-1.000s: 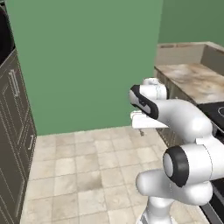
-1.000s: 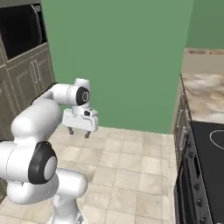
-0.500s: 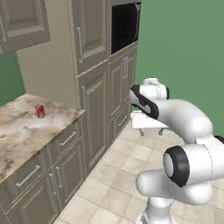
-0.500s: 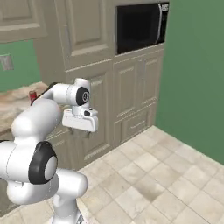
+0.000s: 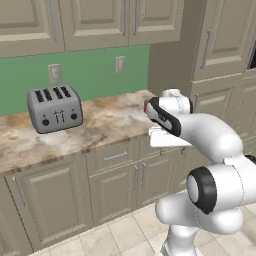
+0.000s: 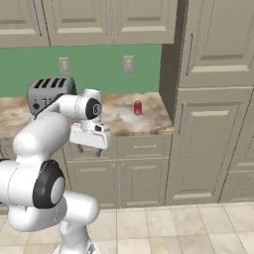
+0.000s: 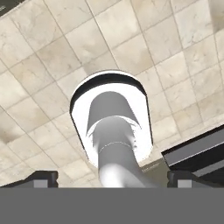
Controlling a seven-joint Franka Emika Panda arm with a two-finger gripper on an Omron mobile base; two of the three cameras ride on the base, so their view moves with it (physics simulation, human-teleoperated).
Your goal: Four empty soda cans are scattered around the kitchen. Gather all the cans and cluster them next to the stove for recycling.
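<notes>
One soda can [image 6: 138,107], one toaster [image 5: 54,108], two wall outlets [image 5: 120,64].

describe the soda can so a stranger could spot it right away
Find the tan stone counter under the green wall, then follow it right until it meets the tall cabinet. The soda can stands upright there, small and red, unlike the grey toaster at the other end.

Pretty clearly a home kitchen: beige panelled wall cabinets [image 5: 90,22] up top, matching base cabinets with drawers [image 6: 144,171] below, a tan marbled stone bench [image 5: 105,122] carrying a grey four-slot toaster [image 5: 54,108], green wall [image 6: 99,67] with white outlets [image 6: 128,63], tall pantry-style cupboards [image 6: 213,99], and beige floor tiles [image 7: 48,57].
</notes>
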